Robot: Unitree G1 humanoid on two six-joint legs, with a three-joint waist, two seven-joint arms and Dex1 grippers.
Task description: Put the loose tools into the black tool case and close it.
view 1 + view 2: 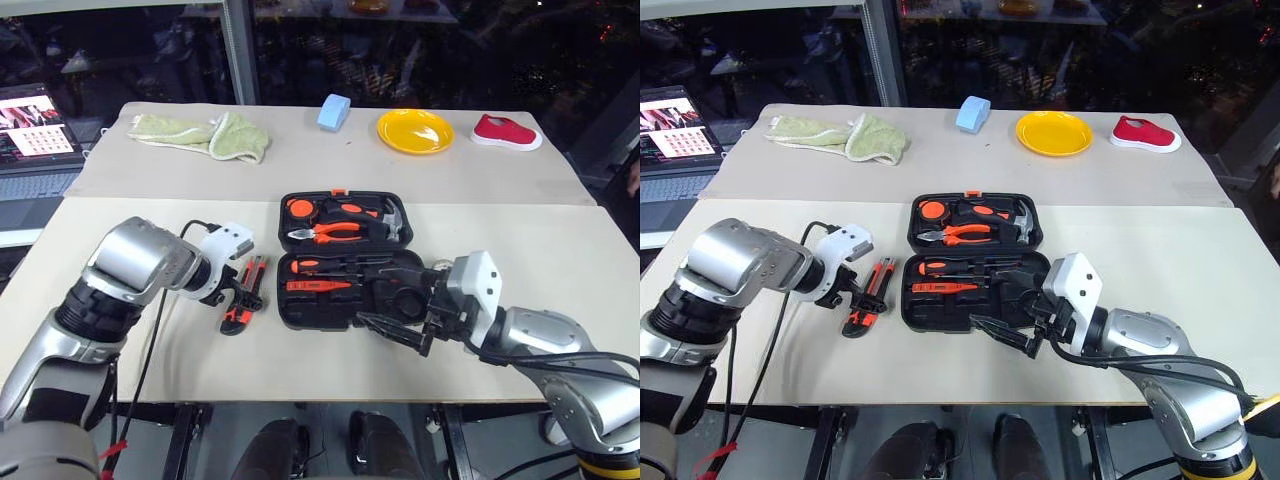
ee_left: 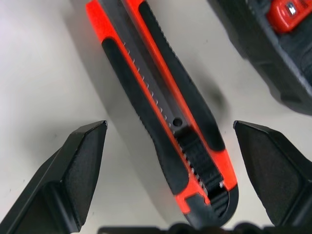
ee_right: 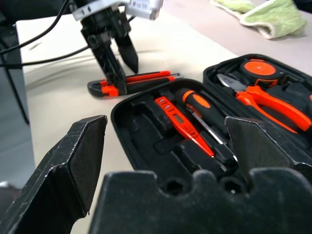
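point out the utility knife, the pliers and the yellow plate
utility knife (image 2: 165, 122), left wrist view, on the middle of its orange-and-black body
pliers (image 1: 335, 231), left eye view, on the orange handles
yellow plate (image 1: 415, 131), left eye view, on its bare centre

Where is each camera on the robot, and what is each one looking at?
Left and right eye views: on the head, looking forward and down at the table and open black tool case; both arms show.
Left wrist view: on the left wrist, looking down at the utility knife lying between its open fingers.
Right wrist view: on the right wrist, looking across the case between its open fingers; the left gripper shows beyond.
Shared: both wrist views show the knife and the case.
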